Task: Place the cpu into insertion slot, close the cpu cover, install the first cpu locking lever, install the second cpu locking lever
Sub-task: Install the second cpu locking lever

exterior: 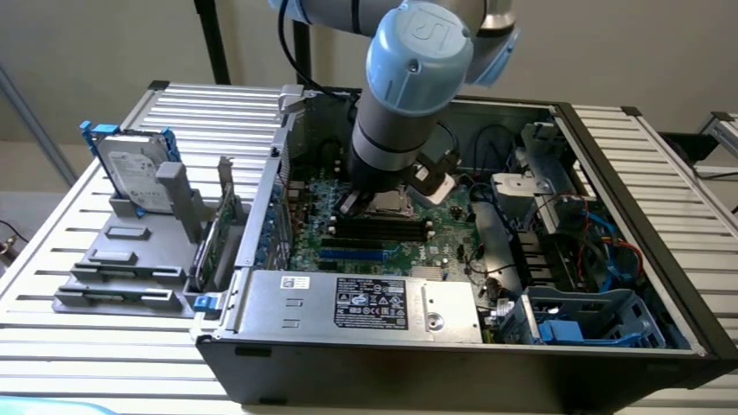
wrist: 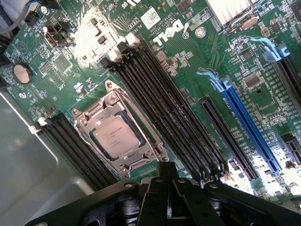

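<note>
The cpu (wrist: 116,136), a pale silver square chip, lies flat in the insertion slot on the green board (wrist: 188,56). The silvery cpu cover (wrist: 87,123) is down around it, and the chip shows through its square opening. Thin metal levers run along the cover's sides; I cannot tell whether they are latched. My gripper (wrist: 165,173) hangs just above the board beside the socket, its black fingers together with nothing between them. In the exterior view my arm's wrist (exterior: 392,147) stands upright over the socket (exterior: 390,206) inside the open computer case.
Long black memory slots (wrist: 160,108) flank the socket, with a blue card slot (wrist: 244,127) beyond. A grey power supply (exterior: 358,303) fills the case's front; cables and drive cages (exterior: 576,320) sit at the exterior view's right. A hard drive (exterior: 133,173) stands outside at its left.
</note>
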You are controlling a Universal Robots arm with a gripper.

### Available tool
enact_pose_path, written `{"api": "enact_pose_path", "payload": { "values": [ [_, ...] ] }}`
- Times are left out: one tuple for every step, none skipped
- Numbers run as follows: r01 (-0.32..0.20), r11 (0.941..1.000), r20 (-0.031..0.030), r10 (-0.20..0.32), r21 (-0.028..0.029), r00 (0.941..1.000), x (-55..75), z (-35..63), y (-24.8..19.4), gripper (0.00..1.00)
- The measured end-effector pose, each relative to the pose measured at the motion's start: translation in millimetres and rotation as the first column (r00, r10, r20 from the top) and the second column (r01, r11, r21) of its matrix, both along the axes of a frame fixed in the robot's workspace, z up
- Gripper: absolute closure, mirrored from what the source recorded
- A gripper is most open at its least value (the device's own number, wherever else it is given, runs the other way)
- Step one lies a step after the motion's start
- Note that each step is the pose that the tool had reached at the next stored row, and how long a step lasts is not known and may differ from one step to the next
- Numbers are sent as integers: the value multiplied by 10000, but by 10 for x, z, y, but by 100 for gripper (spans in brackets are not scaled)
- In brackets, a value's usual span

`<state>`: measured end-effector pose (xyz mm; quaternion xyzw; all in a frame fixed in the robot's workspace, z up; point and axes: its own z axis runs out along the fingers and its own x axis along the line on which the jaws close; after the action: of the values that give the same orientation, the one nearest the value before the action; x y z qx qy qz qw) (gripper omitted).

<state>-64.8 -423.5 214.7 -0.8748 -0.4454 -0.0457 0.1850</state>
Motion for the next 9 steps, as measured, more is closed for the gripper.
{"api": "enact_pose_path", "payload": {
  "values": [
    [0,10000,17,0,0,10000,-5,-11,4,89],
    [0,10000,31,0,0,10000,-11,-22,8,89],
    [0,10000,44,0,0,10000,-17,-31,13,89],
    [-1,10000,53,1,1,10000,-23,-41,19,89],
    [-1,10000,60,1,-1,10000,-28,-49,24,89],
    [0,10000,65,0,-1,10000,-34,-56,29,89],
    [-1,10000,69,1,-2,10000,-38,-62,34,89],
    [0,10000,73,0,-1,10000,-42,-69,39,89],
    [0,10000,77,0,0,10000,-44,-74,44,89]
  ]
}}
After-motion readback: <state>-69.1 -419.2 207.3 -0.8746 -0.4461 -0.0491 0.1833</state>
